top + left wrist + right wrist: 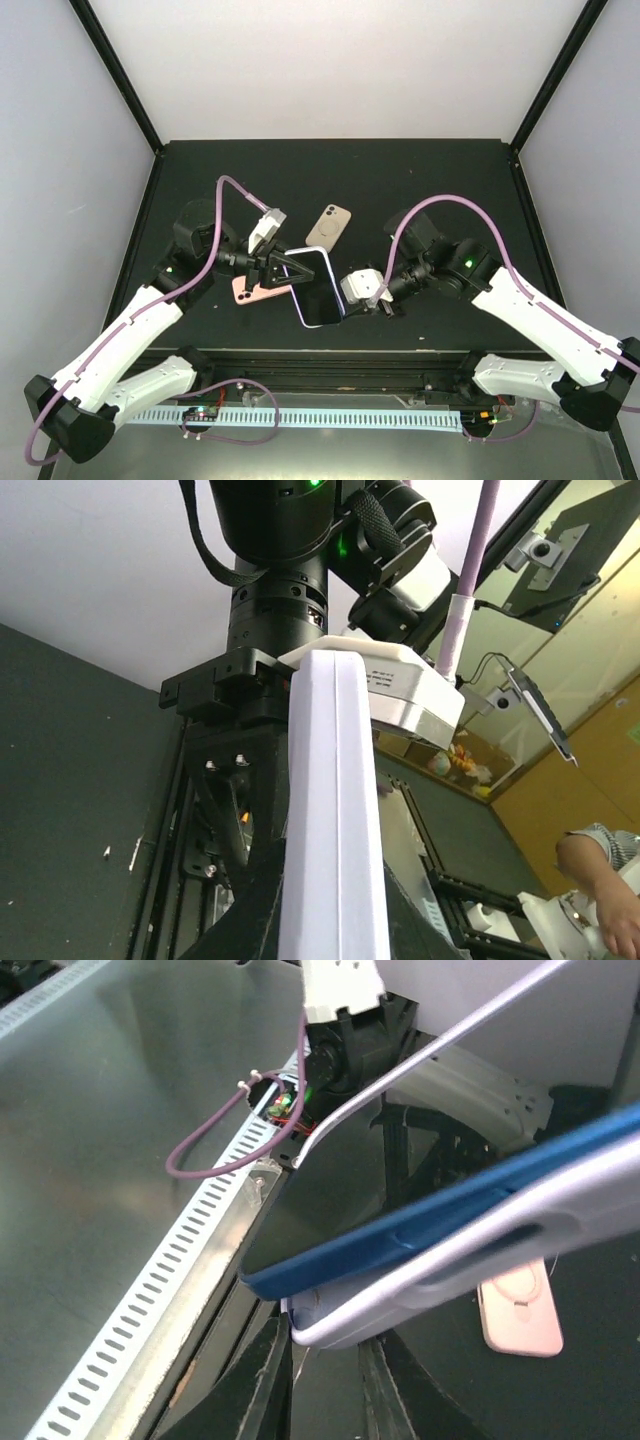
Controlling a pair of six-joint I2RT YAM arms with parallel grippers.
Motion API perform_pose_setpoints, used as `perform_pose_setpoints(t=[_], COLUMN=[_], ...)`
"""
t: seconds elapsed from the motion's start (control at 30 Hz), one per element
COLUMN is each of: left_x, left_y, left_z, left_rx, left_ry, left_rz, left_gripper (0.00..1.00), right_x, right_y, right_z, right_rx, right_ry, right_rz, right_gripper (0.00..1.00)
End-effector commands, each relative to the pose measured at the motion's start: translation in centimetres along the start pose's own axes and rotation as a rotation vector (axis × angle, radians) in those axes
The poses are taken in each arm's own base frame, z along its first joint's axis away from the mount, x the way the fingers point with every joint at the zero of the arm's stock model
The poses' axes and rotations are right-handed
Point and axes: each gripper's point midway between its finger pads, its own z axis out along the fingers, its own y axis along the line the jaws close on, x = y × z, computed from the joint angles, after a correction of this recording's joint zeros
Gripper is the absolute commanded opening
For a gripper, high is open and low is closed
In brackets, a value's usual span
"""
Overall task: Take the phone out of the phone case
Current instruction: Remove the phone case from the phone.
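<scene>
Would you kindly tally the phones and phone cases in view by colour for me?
Lilac case: 1
Blue phone: 1
Pink case: 1
Beige case: 1
Total: 4
Whether the pink and beige ones hold phones cannot be told.

This is a robotics lab work cell. In the top view, a black tabletop (420, 170) sits walled by white panels (330, 60) in black frame posts (120, 75), with 2 white robot arms (130, 340) and a slotted cable duct (330, 417) along the bottom edge. At the left wrist view's lower right, a person's arm (600, 865) shows beyond.
</scene>
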Motion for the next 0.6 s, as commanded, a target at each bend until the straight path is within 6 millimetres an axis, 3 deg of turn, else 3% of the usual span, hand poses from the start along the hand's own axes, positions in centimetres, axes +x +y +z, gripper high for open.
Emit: perform_pose_setpoints(t=[0.0,0.13,0.37,0.57], left_x=[0.6,1.0,1.7,2.1], left_y=[-4.1,-3.9,-3.3,-2.6], left_z=[-0.2,-0.3,-0.3,-0.3], left_rx=[0.14,0.136,0.132,0.089], left_ry=[0.06,0.057,0.034,0.014], left_rz=[0.029,0.032,0.038,0.032], left_gripper=[0.02,0.02,0.01,0.01], right_x=[1.3,1.4,1.9,-0.5], right_y=[-6.4,-9.4,-12.5,-12.1], right_z=[-0.7,-1.7,-1.9,-2.4], right_rx=[0.265,0.356,0.462,0.384], right_ry=[0.029,-0.018,-0.036,-0.107], right_rz=[0.112,0.298,0.458,0.457], right_gripper=[0.2,0.22,0.26,0.33])
